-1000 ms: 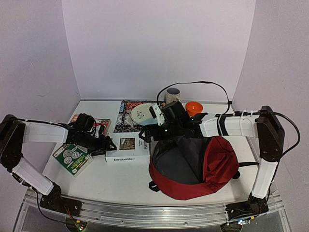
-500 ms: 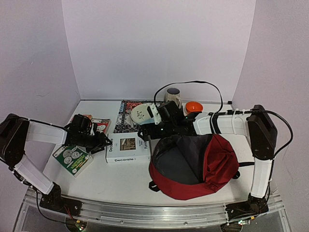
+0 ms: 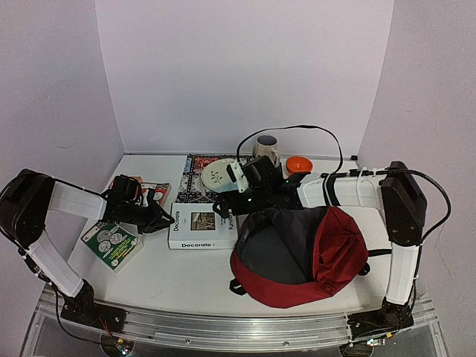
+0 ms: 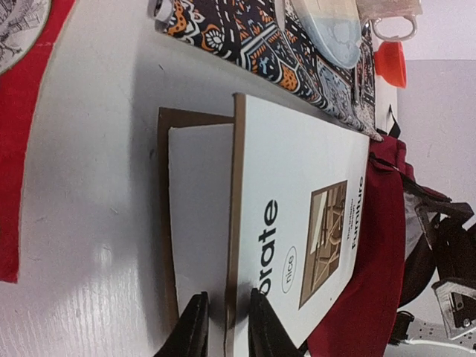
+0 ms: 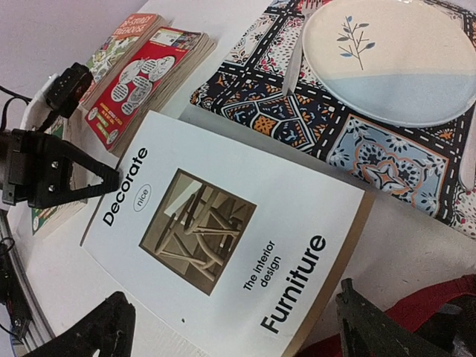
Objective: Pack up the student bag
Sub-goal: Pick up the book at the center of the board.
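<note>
Your left gripper point(image 4: 228, 299) has its jaws drawn narrow against the near end of the closed Decorate book point(image 4: 297, 186). One finger lies against the cover and a sliver shows by the other, so you cannot tell whether it truly grips. Your right gripper point(image 5: 238, 335) spreads wide over the book's far end, holding nothing. The student bag point(image 3: 327, 253) lies open just beside that right gripper, touching the book, on the far side of it from your left gripper.
</note>
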Robot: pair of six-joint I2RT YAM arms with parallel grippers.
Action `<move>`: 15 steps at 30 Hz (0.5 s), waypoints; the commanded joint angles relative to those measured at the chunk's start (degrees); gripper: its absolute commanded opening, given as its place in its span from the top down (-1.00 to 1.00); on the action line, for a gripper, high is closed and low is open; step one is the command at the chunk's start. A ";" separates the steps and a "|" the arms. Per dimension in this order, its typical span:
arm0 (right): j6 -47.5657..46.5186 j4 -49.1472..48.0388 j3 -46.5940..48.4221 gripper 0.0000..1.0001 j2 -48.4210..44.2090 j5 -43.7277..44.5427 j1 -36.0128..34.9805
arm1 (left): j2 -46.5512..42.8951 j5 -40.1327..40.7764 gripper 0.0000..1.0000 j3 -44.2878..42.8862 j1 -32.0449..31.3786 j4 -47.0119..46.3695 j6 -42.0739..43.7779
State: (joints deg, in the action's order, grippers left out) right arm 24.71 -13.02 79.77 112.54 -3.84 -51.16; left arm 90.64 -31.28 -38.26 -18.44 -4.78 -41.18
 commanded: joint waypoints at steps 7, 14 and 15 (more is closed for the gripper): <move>-0.58 1.42 0.68 -0.86 0.87 -0.16 -0.08 | -3.92 -6.66 0.85 1.10 -1.54 -4.80 -3.12; -1.14 1.47 -0.06 -0.85 0.06 0.35 -0.08 | -8.21 -5.91 1.00 2.09 -1.95 -4.98 -6.22; -1.21 1.50 -0.16 -0.85 -0.11 0.61 -0.08 | -8.87 -5.79 1.00 2.30 -1.95 -5.00 -6.68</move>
State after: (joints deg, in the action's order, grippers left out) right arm 24.60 -12.32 79.77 113.36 -3.84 -51.16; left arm 85.82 -35.89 -36.62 -20.11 -6.76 -45.34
